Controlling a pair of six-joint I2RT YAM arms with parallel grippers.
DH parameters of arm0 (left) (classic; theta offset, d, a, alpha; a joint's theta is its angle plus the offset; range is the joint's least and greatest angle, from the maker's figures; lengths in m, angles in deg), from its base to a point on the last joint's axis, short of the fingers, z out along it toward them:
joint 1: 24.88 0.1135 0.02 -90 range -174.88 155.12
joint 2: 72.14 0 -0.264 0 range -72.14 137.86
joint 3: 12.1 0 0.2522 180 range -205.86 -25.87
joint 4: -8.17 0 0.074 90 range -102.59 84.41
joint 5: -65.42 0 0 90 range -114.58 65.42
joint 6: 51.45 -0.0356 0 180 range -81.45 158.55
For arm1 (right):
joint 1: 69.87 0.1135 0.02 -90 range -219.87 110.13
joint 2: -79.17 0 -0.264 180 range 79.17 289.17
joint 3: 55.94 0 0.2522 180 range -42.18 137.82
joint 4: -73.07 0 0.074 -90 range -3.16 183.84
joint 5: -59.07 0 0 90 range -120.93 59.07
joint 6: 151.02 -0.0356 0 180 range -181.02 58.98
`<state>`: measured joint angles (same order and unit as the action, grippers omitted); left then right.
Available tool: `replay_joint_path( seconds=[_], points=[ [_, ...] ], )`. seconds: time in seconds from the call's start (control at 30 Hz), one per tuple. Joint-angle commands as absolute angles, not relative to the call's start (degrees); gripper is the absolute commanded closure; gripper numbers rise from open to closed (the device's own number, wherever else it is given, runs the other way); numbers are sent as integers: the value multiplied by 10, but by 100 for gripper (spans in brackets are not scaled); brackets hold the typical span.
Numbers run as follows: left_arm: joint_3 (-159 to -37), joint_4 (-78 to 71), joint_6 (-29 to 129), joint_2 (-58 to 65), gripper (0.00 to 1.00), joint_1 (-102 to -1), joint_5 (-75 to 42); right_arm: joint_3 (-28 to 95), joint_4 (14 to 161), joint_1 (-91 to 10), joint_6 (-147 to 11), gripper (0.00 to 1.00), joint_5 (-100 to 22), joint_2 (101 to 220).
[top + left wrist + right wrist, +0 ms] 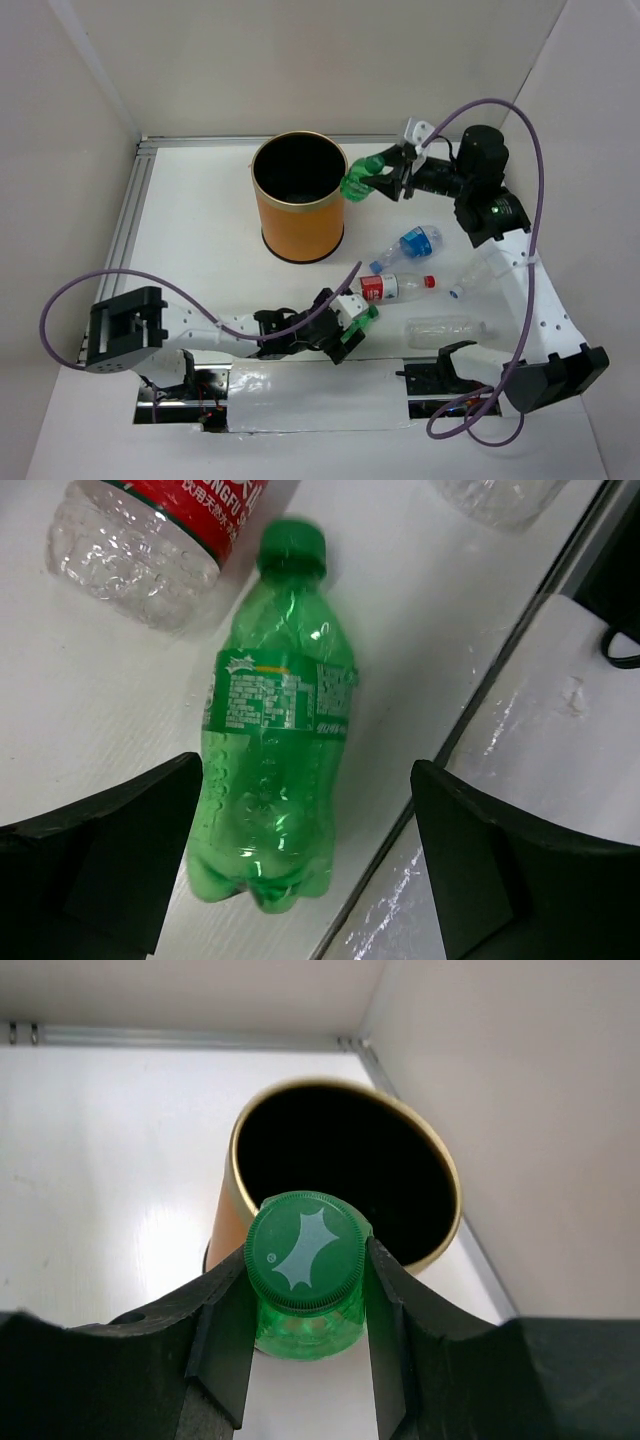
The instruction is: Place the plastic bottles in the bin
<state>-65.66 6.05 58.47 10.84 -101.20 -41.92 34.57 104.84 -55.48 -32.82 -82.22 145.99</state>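
The orange bin (300, 232) with a gold rim stands at the back centre. My right gripper (388, 178) is shut on a green bottle (357, 184) and holds it just right of the bin's rim. In the right wrist view both fingers clamp below its green cap (304, 1254), with the bin's rim (236, 1156) behind. My left gripper (350, 328) is open around a second green bottle (275, 750) lying on the table. Its fingers (110, 850) flank the bottle's base, the right one well apart. A red-labelled bottle (395, 287) lies beside it.
A blue-labelled bottle (417, 241) and two clear bottles (445, 330) (478, 270) lie right of centre. The red-labelled bottle (150, 530) lies just past the left gripper. White walls enclose the table, with a metal rail (128, 225) on the left. The table's front edge (480, 700) runs beside the green bottle.
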Motion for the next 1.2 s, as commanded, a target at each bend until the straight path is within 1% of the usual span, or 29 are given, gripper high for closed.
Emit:
replay_joint_path(
  seconds=[0.0,0.07,0.1,0.13,0.2,0.23,0.27,0.3,0.33,0.4,0.43,0.5,0.53,0.6,0.67,0.7,0.73,0.77,0.8,0.83,0.87,0.9,0.93,0.97,1.0,1.03,1.07,1.1,1.17],
  points=[
    [-682,97,596,146,3,-1014,-424,410,997,-524,-393,97,-826,1502],
    [-675,107,596,159,8,-1014,-438,440,964,-502,-413,97,-805,1549],
    [-670,115,596,167,21,-1014,-447,467,955,-482,-419,96,-805,1567],
    [-665,115,596,167,29,-1014,-459,480,949,-473,-420,93,-797,1607],
    [-659,115,609,173,42,-1014,-472,511,942,-447,-428,82,-785,1647],
    [-659,115,609,173,54,-1014,-477,521,942,-440,-428,73,-785,1686],
    [-659,115,614,173,62,-1014,-483,535,950,-435,-434,58,-775,1704],
    [-659,107,620,166,73,-1014,-483,568,960,-435,-434,16,-775,1721],
    [-659,90,629,152,90,-1014,-492,596,981,-435,-442,0,-762,1745],
    [-666,67,629,143,99,-1014,-492,603,981,-440,-460,0,-749,1745],
    [-673,58,629,116,100,-1014,-497,603,981,-459,-469,0,-743,1745],
    [-682,34,619,73,100,-1021,-509,588,975,-485,-475,0,-704,1715],
    [-699,24,612,50,100,-1028,-514,580,983,-517,-475,0,-692,1704],
    [-719,8,576,-25,100,-1028,-529,542,1010,-560,-465,0,-686,1667],
    [-753,2,542,-82,100,-1022,-555,507,1044,-641,-431,0,-708,1630],
    [-768,2,509,-95,100,-1016,-560,471,1060,-694,-412,2,-738,1619],
    [-784,-5,495,-104,100,-1007,-560,450,1077,-717,-389,5,-750,1607],
    [-817,-5,480,-110,100,-980,-560,432,1119,-738,-364,12,-763,1585],
    [-832,-5,453,-116,100,-967,-560,412,1146,-758,-298,38,-797,1575],
    [-844,2,441,-123,100,-950,-560,375,1178,-788,-250,52,-812,1566],
    [-865,21,433,-123,100,-908,-553,356,1253,-795,-199,66,-823,1548],
    [-873,34,428,-123,100,-882,-553,335,1289,-801,-97,79,-830,1539],
    [-880,47,428,-109,100,-854,-553,287,1321,-801,-50,84,-836,1528],
    [-895,64,428,-97,100,-794,-553,261,1363,-790,-15,81,-836,1506],
    [-903,65,428,-83,100,-764,-548,237,1374,-782,27,71,-836,1494],
    [-912,65,451,-67,100,-733,-541,193,1374,-771,37,46,-830,1482],
    [-935,65,461,-29,100,-684,-541,174,1381,-742,46,37,-830,1470],
    [-947,55,468,-10,100,-664,-534,158,1375,-726,46,30,-830,1447],
    [-970,42,475,27,87,-636,-534,115,1362,-674,52,21,-824,1428]
  ],
)
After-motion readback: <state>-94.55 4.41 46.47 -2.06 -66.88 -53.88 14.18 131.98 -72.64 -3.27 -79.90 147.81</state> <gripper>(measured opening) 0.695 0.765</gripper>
